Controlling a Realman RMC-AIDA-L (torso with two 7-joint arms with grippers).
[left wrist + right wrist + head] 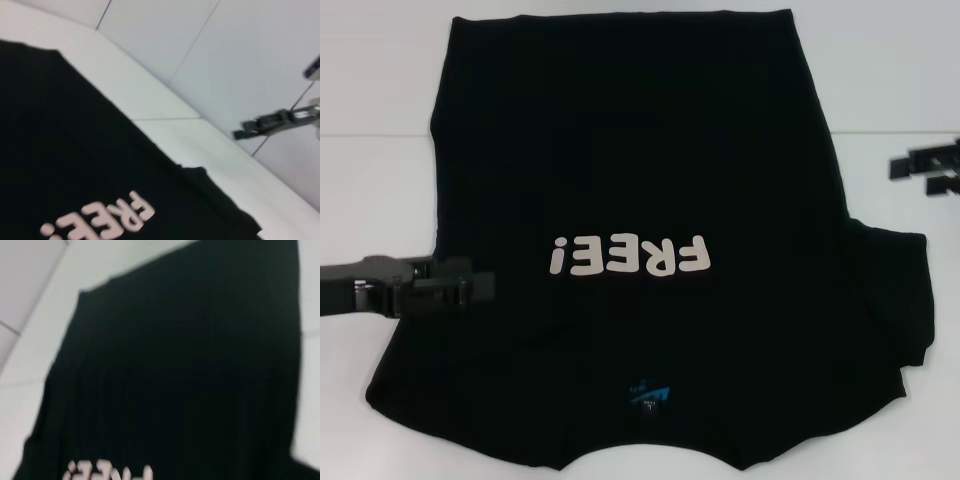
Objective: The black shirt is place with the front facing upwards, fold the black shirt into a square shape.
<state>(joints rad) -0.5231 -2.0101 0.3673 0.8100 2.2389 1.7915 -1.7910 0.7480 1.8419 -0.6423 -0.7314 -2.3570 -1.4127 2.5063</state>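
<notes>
Black shirt [620,150], white "FREE!" lettering [628,257]

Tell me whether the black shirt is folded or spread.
Partly folded: the black shirt has its left sleeve tucked in; the right sleeve is out, "FREE!" faces up.

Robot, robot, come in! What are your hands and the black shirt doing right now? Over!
Left gripper over the shirt's left edge. Right gripper off to the right, clear of it. Black shirt flat, front up, right sleeve out. Nothing in the way.
</notes>
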